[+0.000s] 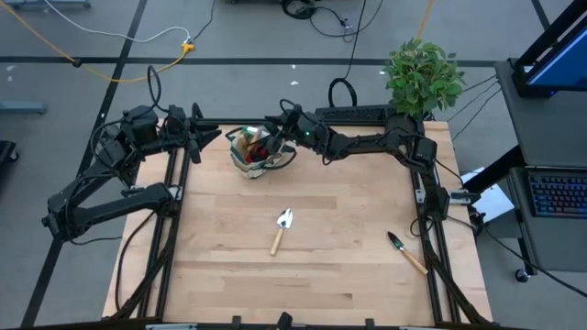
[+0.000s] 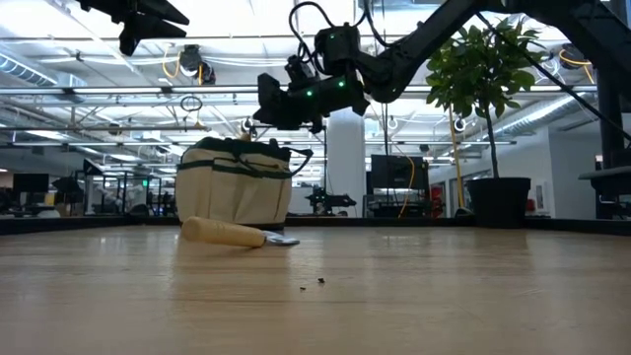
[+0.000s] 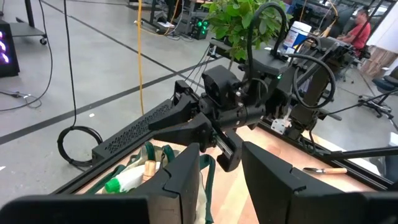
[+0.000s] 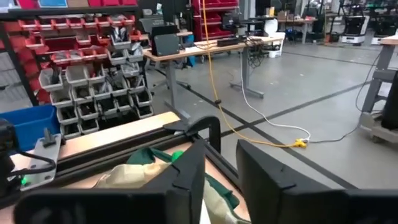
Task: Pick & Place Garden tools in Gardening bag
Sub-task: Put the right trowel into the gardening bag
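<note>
Right gripper [image 1: 275, 137] over the gardening bag [image 1: 258, 152]
Its fingers stand a little apart, holding nothing (silver trowel [image 1: 281, 229] lies on table)

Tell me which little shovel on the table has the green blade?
The green-bladed trowel with a wooden handle, lying near the table's right edge. The other, the silver-bladed wooden-handled trowel, lies mid-table.

overhead straight down, table-level across, two wrist cameras both showing the shared gardening bag [image 1: 260, 149]
</note>
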